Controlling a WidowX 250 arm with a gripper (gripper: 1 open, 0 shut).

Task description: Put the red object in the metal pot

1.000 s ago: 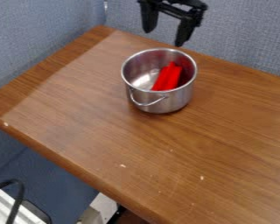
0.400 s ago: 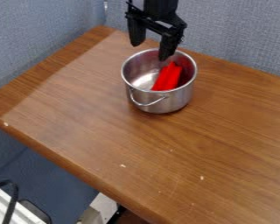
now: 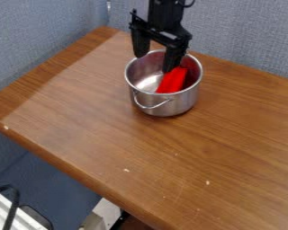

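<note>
The tool hangs pointing down over the far rim of the metal pot, its jaws spread apart and holding nothing. The red object lies slanted inside the pot. The pot stands on the wooden tabletop.

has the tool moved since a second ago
Yes. The open tool has come down and leftward, from above the metal pot's far rim to just over it.
</note>
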